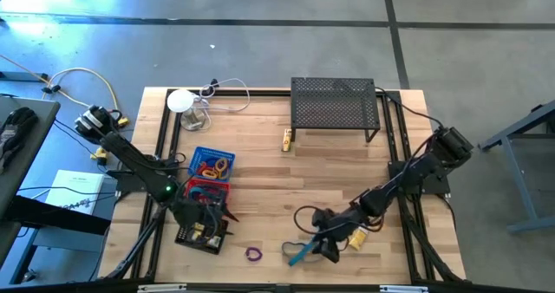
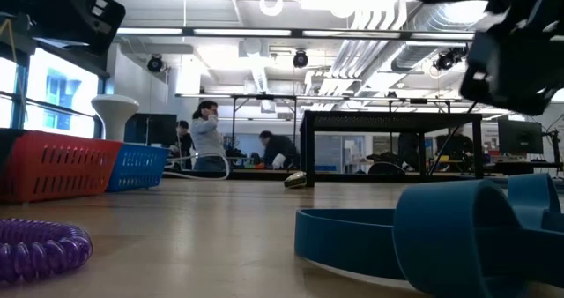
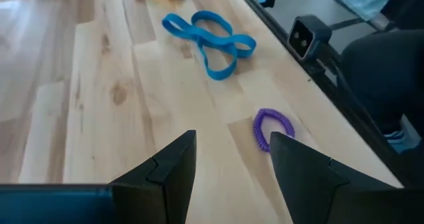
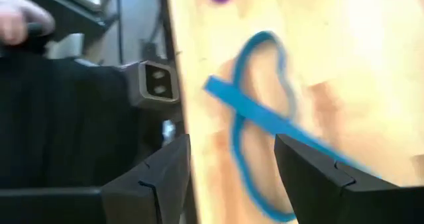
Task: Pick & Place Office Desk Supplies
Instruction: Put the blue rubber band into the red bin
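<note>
Blocking the low view, blue loop [image 2: 423, 236] looms blurred.

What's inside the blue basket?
The small blue plastic basket holds a tangle of orange and red loops on its blue floor. Anything beneath them is covered, and individual pieces can't be told apart.

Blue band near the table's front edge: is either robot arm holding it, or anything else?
Neither holds anything. The right tool hangs open above the blue band, which lies flat on the wood. The left tool is open too, empty, near the purple ring.
</note>
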